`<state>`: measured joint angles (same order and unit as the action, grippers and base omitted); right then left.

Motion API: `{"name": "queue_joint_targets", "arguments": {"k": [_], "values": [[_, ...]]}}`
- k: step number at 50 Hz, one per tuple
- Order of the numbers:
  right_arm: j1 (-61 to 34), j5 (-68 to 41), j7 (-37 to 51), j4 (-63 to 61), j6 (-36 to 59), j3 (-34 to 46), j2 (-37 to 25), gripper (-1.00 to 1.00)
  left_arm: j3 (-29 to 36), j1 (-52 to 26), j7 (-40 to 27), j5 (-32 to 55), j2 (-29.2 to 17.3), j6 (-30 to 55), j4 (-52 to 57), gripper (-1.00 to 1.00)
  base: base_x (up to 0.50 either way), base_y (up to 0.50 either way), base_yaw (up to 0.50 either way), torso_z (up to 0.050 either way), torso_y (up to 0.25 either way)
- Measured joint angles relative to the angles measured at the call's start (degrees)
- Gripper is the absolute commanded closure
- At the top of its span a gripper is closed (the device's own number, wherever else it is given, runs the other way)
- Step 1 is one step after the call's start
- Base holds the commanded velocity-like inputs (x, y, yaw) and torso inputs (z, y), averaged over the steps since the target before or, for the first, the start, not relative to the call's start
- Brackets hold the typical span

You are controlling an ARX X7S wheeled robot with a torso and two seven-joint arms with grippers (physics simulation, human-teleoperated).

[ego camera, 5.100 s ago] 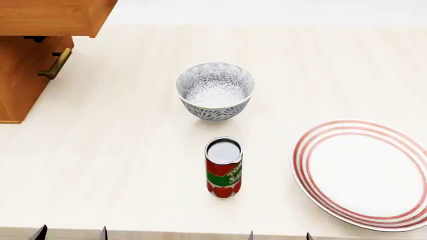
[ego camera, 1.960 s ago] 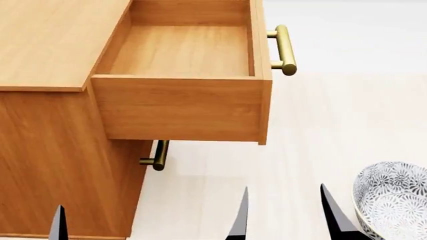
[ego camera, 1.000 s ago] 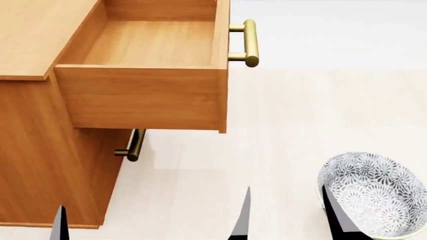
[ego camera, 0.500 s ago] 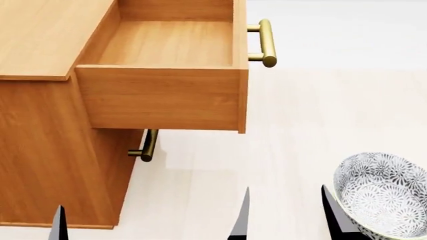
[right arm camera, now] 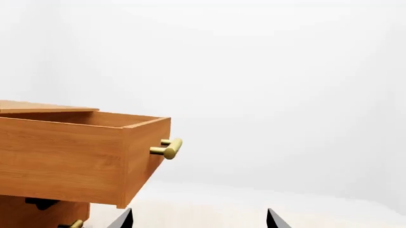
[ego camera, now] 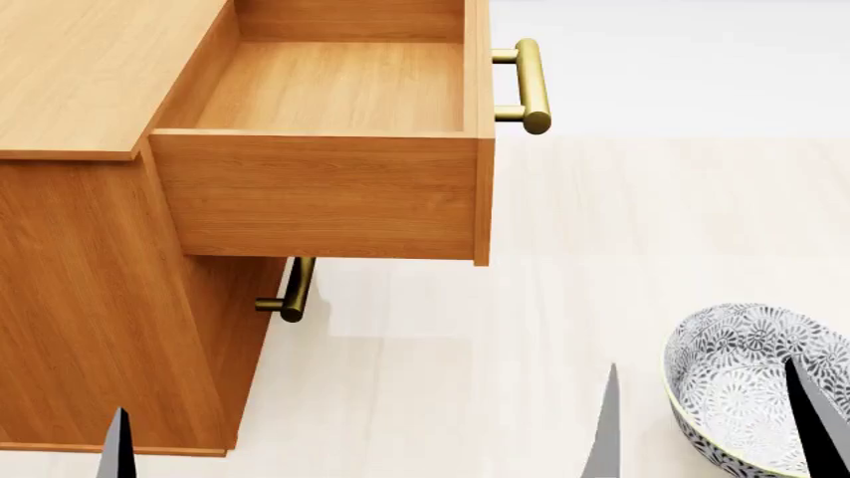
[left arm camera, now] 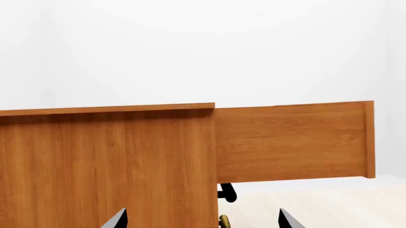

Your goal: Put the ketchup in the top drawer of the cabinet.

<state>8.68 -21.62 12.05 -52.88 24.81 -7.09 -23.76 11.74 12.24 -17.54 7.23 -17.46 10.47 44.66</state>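
Wooden top drawer (ego camera: 332,100) open; right claw (ego camera: 704,423) apparently empty, apart.

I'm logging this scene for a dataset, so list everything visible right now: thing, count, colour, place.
cabinet: one, orange-brown wood, at the head view's left, standing on the pale surface.
top drawer: one, orange-brown, pulled open out of the cabinet; nothing visible inside.
top drawer handle: one, brass bar, on the open drawer's front.
lower drawer handles: two, brass bars, below the open drawer, on shut fronts.
bowl: one, grey-white patterned, on the surface at the head view's lower right, partly behind a gripper finger.
surface: one, pale wood grain, under everything.
ketchup: none in view.
left gripper: dark fingertips apart, holding nothing.
right gripper: dark fingertips apart, near the bowl, holding nothing.
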Motion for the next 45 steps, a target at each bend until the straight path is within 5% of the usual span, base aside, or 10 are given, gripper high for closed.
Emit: {"name": "queue_joint_targets", "arguments": {"k": [19,45], "values": [[8.17,-14.3,-1.05,-3.08,1.95,-25.77,-8.47,-1.0,0.4,-0.39,-0.84,0.16,-0.52,0.36,-0.06,-1.0,0.0,0.0,0.0,0.0,0.0],[16.66,-15.64,-5.73,6.49,-2.06,-39.51,-5.1,-1.0,1.38,-0.77,-1.71,-0.05,-1.07,0.24,-0.65,-1.0,0.0,0.0,0.0,0.0,0.0]]}}
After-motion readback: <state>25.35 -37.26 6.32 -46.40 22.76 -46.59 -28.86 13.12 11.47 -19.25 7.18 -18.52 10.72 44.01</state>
